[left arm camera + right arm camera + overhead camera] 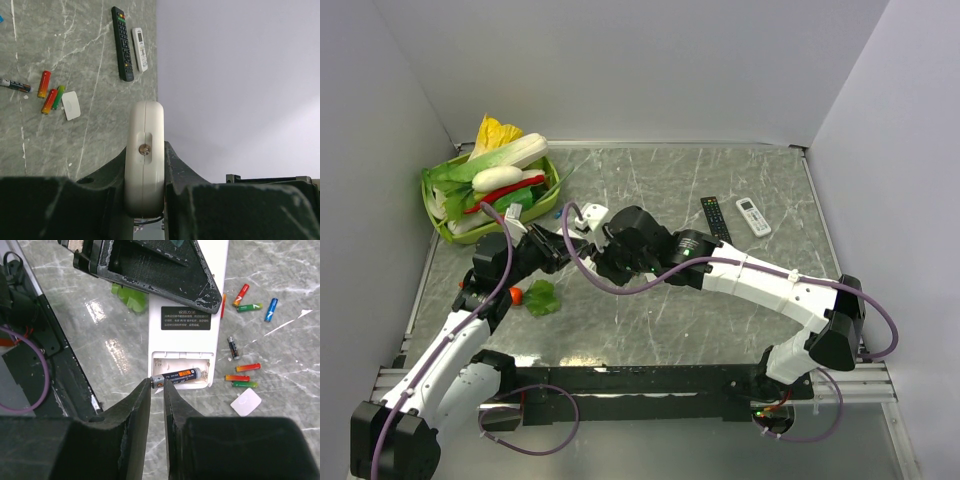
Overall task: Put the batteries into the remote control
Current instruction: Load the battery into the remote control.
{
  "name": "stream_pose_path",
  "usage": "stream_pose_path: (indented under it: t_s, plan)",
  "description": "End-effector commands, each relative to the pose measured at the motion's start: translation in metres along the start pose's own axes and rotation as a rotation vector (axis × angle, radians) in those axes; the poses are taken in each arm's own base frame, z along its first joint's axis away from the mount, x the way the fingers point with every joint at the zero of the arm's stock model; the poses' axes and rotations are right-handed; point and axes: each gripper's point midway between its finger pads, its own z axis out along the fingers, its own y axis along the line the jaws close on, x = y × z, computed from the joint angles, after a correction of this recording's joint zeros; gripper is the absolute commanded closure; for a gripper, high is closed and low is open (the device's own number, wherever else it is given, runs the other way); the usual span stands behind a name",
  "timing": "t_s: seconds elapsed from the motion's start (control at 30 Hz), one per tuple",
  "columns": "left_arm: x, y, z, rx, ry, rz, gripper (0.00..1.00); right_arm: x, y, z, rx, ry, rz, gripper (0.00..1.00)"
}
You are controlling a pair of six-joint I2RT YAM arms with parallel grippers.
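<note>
Battery (177, 376) lies in the open bay of the remote (186, 340), right gripper (157, 385) nipping its end, left gripper (145, 152) clamping the remote aloft; seating it, another cell (247, 368) and cover (246, 404) probably remain.

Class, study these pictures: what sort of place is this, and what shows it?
Probably a robot test cell: a left arm and right arm bolted at the edge of a marble-look table, plain white walls boxing it in, and a basket of vegetables as props.
</note>
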Motion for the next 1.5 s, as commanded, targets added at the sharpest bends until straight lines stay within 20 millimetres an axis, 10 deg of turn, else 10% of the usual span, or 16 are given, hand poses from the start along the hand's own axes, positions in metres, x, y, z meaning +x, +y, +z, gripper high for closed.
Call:
stream_pose_path:
  t_s: [0.0, 1.47]
  plan:
    - [-0.007, -0.030, -0.005, 0.080, -0.020, 0.021, 0.98, -0.002, -0.003, 0.003, 0.018, 0.008, -0.055, 0.78]
    - [0.002, -0.093, -0.021, 0.297, 0.059, 0.165, 0.98, 0.026, -0.019, 0.032, 0.088, 0.126, -0.065, 0.87]
